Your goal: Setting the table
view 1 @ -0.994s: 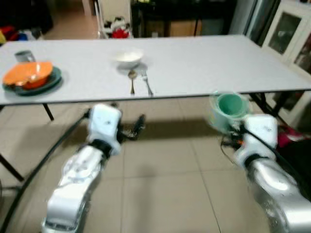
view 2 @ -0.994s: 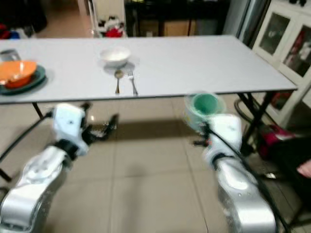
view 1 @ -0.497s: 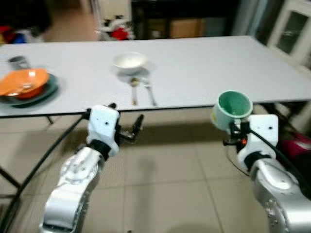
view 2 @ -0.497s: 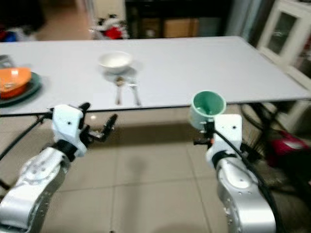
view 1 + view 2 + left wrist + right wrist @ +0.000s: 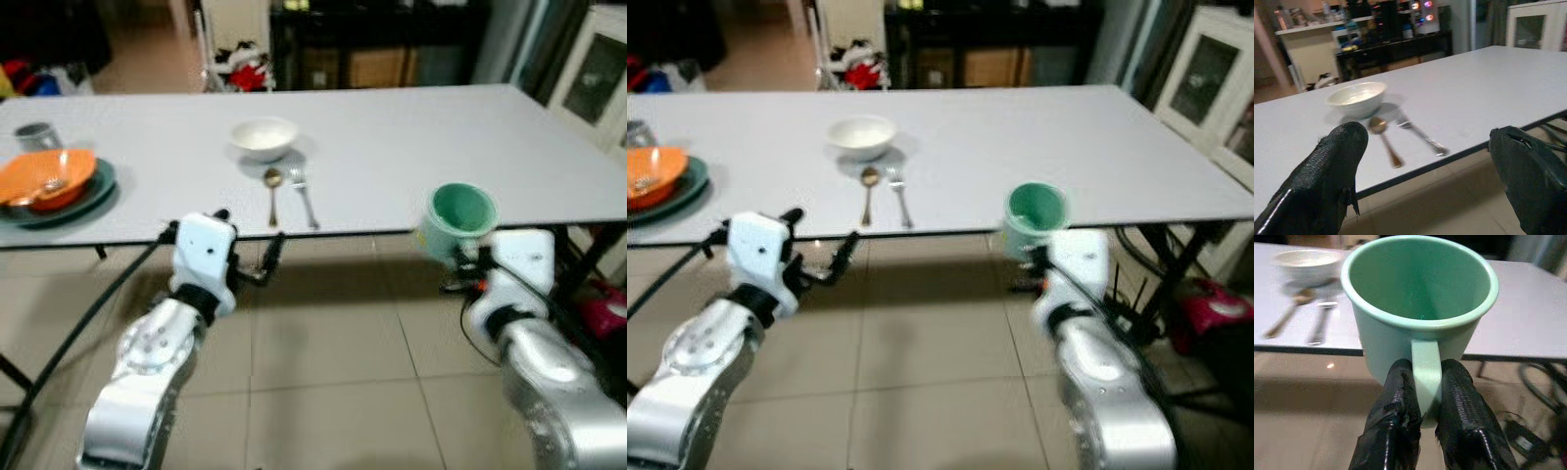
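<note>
right claw (image 5: 1422, 431) clamped on green mug (image 5: 460, 217) handle, mug upright just short of bench (image 5: 411, 147) near edge. left claw (image 5: 1425, 171) wide open, empty. farther: spoon (image 5: 272, 186), fork (image 5: 302, 191), white bowl (image 5: 263, 137) placed; orange bowl (image 5: 49, 178) on plate far left. mug unplaced.

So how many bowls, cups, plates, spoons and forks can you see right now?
Bowls: 2, a white bowl and an orange bowl
Cups: 2, a green mug in the right gripper, and a grey cup
Plates: 1, green plate
Spoons: 1, spoon
Forks: 1, fork
Total: 7
</note>
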Robot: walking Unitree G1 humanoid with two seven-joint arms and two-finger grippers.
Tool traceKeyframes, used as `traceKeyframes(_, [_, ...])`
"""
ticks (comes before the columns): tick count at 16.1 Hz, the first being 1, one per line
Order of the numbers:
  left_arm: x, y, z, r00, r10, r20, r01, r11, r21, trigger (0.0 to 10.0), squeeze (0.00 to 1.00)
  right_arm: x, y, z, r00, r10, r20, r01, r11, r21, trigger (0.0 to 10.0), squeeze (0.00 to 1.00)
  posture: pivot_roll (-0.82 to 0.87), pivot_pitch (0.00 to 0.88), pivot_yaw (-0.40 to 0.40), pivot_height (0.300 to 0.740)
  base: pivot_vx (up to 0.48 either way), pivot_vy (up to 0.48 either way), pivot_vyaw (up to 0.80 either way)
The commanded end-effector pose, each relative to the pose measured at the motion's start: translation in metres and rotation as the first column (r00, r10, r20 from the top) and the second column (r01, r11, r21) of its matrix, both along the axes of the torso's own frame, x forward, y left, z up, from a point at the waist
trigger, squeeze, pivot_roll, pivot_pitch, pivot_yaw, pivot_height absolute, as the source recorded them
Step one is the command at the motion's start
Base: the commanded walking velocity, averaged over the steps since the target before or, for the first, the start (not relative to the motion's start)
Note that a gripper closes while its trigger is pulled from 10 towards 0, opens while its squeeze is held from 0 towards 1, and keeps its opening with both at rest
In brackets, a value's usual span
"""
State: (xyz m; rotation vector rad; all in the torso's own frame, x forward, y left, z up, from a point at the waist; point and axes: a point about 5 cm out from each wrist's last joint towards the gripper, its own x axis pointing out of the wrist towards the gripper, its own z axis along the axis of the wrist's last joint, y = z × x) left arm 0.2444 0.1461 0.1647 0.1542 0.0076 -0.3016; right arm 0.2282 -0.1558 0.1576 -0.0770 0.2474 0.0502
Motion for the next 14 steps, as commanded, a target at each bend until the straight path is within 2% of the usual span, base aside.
traceKeyframes(1, [0.0011,-0.0021,0.0014,1.000,-0.008,0.005,0.008,1.000,-0.003,10.0,0.00,0.0012,-0.0038,0.0071,0.999,-0.009,0.038,0.009,1.000,-0.011,10.0,0.00,0.08,0.000,0.014,0.740,0.337,0.000,0.00])
traceKeyframes(5, [0.0019,-0.0023,0.0016,1.000,-0.007,0.007,0.007,1.000,-0.006,10.0,0.00,0.0025,-0.0033,0.0068,0.999,-0.003,0.038,0.003,1.000,-0.009,10.0,0.00,0.08,0.000,0.014,0.740,0.377,0.000,0.00])
traceKeyframes(9, [0.0024,-0.0020,0.0022,1.000,-0.007,0.009,0.007,1.000,-0.009,10.0,0.00,0.0032,-0.0032,0.0075,0.999,0.000,0.039,0.000,1.000,-0.014,10.0,0.00,0.08,0.000,0.016,0.740,0.420,0.000,-0.75])
traceKeyframes(14, [0.0029,0.0000,0.0032,1.000,0.000,0.013,0.000,1.000,-0.005,10.0,0.00,0.0069,-0.0006,0.0086,0.998,0.030,0.049,-0.030,1.000,-0.008,10.0,0.00,0.09,0.000,0.013,0.740,0.423,0.000,0.00])
